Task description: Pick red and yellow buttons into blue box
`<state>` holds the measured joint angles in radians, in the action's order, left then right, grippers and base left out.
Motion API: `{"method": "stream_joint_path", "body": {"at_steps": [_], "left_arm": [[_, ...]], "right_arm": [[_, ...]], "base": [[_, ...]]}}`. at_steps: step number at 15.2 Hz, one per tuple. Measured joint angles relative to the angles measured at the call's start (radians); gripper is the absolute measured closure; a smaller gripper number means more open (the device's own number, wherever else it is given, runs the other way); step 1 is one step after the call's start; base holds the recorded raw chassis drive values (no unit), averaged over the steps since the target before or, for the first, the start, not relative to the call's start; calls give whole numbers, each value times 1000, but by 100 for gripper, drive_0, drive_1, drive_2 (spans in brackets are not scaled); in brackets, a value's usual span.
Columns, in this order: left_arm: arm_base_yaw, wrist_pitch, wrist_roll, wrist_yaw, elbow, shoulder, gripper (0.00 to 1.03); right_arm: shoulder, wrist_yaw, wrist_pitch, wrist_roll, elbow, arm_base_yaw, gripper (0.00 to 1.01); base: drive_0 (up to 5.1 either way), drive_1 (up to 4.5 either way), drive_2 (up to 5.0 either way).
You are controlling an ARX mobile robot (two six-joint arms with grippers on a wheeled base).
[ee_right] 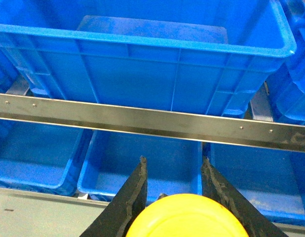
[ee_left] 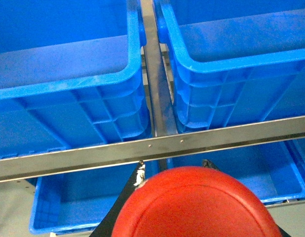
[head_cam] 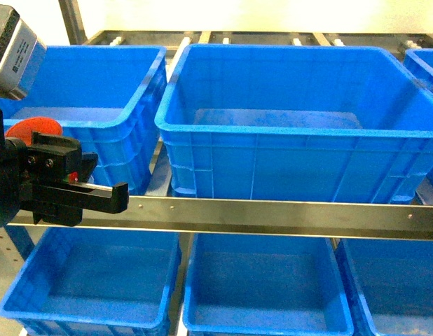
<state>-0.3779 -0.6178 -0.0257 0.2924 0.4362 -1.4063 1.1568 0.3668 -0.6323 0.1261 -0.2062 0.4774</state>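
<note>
Left claw [ee_left: 174,170] is closed on the round red-capped push button [ee_left: 194,205], whose cap fills the foot of its wrist view between the two black fingers; right claw [ee_right: 173,173] likewise grips the round yellow-capped push button [ee_right: 187,217] between its dark, worn fingers. Both buttons are thus in hand and carried, so the picking looks done and the step in hand is the delivery.

Ahead of and above both claws, beyond the long steel shelf rail [head_cam: 272,213], stands the large deep blue plastic crate with a thick rolled rim [head_cam: 286,52]; its floor shows bare. A second similar blue crate [head_cam: 90,52] sits just beside it, straight ahead of the left claw. Below the rail, under the claws, lie lower blue crates [head_cam: 258,280].

Next, I judge, each claw must rise over the rail and the rim, then open above the crate floor.

No brand can be read; a grey plate on the left arm [head_cam: 17,52] bears print too small to make out.
</note>
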Motion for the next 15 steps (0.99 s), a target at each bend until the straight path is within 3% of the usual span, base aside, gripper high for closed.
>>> {"method": "stream_joint_path", "body": {"at_steps": [7,11,15], "left_arm": [[0,5,0,2,1,-1,78],[0,1,0,3,1,1,78],[2,3,0,3,1,0,78]], "right_arm": [[4,0,2,0,-1,0,71],[0,-1,-1,0,-1,0,71],[2,0,0,0,-2,0,71]], "base": [[1,62,-61],[13,399,-374],[0,0,0]]}}
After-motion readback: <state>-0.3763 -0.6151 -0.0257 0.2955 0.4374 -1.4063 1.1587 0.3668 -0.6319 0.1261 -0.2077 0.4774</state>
